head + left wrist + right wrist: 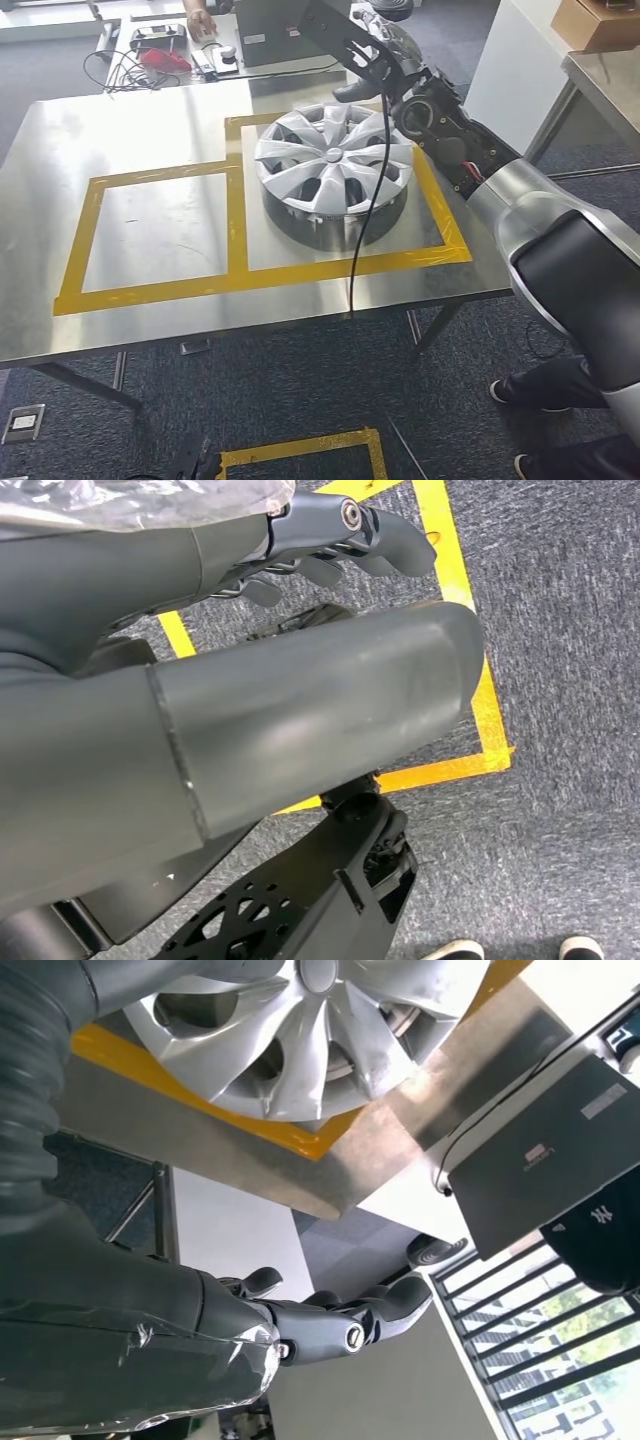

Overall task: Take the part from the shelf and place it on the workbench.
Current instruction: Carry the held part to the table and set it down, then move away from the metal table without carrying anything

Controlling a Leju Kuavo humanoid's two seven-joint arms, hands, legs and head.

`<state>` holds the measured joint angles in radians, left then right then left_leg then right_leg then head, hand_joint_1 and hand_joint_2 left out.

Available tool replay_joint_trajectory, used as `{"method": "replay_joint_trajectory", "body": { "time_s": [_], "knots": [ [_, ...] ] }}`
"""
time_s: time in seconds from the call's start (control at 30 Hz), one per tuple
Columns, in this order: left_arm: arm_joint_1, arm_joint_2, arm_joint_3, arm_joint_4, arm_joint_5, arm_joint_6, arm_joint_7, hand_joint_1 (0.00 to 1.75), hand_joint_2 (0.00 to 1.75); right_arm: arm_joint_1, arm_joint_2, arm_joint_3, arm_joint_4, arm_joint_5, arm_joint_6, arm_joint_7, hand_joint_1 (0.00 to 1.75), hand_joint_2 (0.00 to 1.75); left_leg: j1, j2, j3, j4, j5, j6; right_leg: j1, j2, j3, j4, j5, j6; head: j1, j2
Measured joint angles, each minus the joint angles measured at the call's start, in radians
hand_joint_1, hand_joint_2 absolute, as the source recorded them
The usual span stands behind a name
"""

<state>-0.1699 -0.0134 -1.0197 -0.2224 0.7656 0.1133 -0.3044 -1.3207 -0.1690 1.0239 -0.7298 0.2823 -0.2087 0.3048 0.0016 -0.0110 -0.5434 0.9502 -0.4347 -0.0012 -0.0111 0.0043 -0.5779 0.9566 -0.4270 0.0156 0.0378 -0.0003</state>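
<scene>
Wheel cover [334,160], silver with curved spokes, lies flat on the steel table [151,130], inside the right-hand square of the yellow tape frame [235,275] stuck to the tabletop. It sits toward the far side of that square, clear of the tape on the near side. The right hand [361,85] hovers just beyond the wheel cover's far rim, its dark fingers [392,1305] spread loosely and holding nothing, apart from the cover. A black cable [362,230] hangs from the right arm down across the wheel cover and past the table's near edge. The left hand [355,540] hangs low over grey carpet, its fingers [400,540] loosely extended and empty, above a yellow tape square on the floor [460,630]. Beyond the wheel cover, on a separate desk past the table, a person's hand [201,22] rests near a red object [162,60] and some cables. A person's shoes [521,395] stand on the carpet beside the table's right corner.
</scene>
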Motion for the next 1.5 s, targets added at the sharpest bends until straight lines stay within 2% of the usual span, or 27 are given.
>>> {"method": "replay_joint_trajectory", "body": {
  "time_s": [0.33,0.43,0.57,0.97,1.23,1.33,1.4,1.43,1.47,1.5],
  "knots": [
    [0.001,0.002,0.0,0.0,0.002,0.001,0.0,0.0,0.0,0.0,-0.001,-0.001,-0.004,-0.021,-0.019,-0.015,0.0,1.75,0.0,0.0,0.001,0.0,0.0,0.0,0.0,0.0,0.0,0.0,0.0,0.0,0.0,0.0],
    [0.004,0.004,0.0,0.0,0.004,0.003,0.003,0.0,0.0,0.009,-0.016,-0.006,-0.037,-0.047,-0.041,-0.019,0.0,1.75,0.0,0.001,0.001,0.0,0.0,0.0,0.0,0.001,0.0,0.0,0.0,0.0,0.0,0.0],
    [0.011,0.008,0.0,0.0,0.008,0.011,0.013,0.0,0.0,0.046,-0.063,-0.024,-0.142,-0.091,-0.059,-0.006,0.0,0.0,0.0,0.001,0.002,0.0,0.0,0.0,0.0,0.001,0.0,0.0,0.0,0.0,0.0,0.0],
    [0.029,0.016,0.0,0.0,0.016,0.032,0.03,0.0,0.0,0.205,-0.243,-0.122,-0.589,-0.125,-0.073,0.039,0.0,0.0,-0.001,0.003,0.002,0.0,-0.001,0.0,0.0,0.003,0.0,-0.001,0.0,0.0,0.0,0.0],
    [0.029,0.022,0.0,0.0,0.017,0.032,0.034,0.0,0.0,0.28,-0.311,-0.169,-0.741,-0.125,-0.074,0.036,0.0,0.0,-0.003,0.005,0.0,0.009,-0.006,0.008,-0.003,0.004,0.001,-0.002,0.001,0.003,-0.002,0.0],
    [0.029,0.023,0.0,0.0,0.019,0.032,0.033,0.0,0.0,0.3,-0.325,-0.186,-0.778,-0.127,-0.075,0.029,0.0,0.0,-0.005,0.004,-0.002,0.014,-0.007,0.013,-0.004,0.004,0.002,-0.003,0.003,0.009,-0.003,0.0],
    [0.029,0.023,0.0,0.0,0.019,0.032,0.032,0.0,0.0,0.312,-0.336,-0.2,-0.802,-0.13,-0.075,0.027,0.0,0.0,-0.002,0.006,0.003,0.003,0.002,0.021,-0.005,0.004,0.005,-0.007,0.005,0.018,-0.002,0.0],
    [0.029,0.022,0.0,0.0,0.019,0.032,0.032,0.0,0.0,0.317,-0.341,-0.207,-0.813,-0.131,-0.075,0.026,0.0,0.0,0.001,0.007,0.007,-0.008,0.009,0.026,-0.005,0.003,0.002,0.0,-0.004,0.022,-0.001,0.0],
    [0.029,0.022,0.0,0.0,0.019,0.032,0.032,0.0,0.0,0.321,-0.348,-0.214,-0.824,-0.132,-0.076,0.025,0.0,0.0,0.005,0.009,0.011,-0.019,0.015,0.03,-0.005,0.003,-0.008,0.025,-0.026,0.026,0.002,0.0],
    [0.029,0.021,0.0,0.0,0.019,0.032,0.031,0.0,0.0,0.325,-0.354,-0.22,-0.832,-0.133,-0.076,0.025,0.0,0.0,0.008,0.011,0.014,-0.026,0.02,0.033,-0.006,0.003,-0.027,0.073,-0.058,0.028,0.007,0.0]
  ]
}}
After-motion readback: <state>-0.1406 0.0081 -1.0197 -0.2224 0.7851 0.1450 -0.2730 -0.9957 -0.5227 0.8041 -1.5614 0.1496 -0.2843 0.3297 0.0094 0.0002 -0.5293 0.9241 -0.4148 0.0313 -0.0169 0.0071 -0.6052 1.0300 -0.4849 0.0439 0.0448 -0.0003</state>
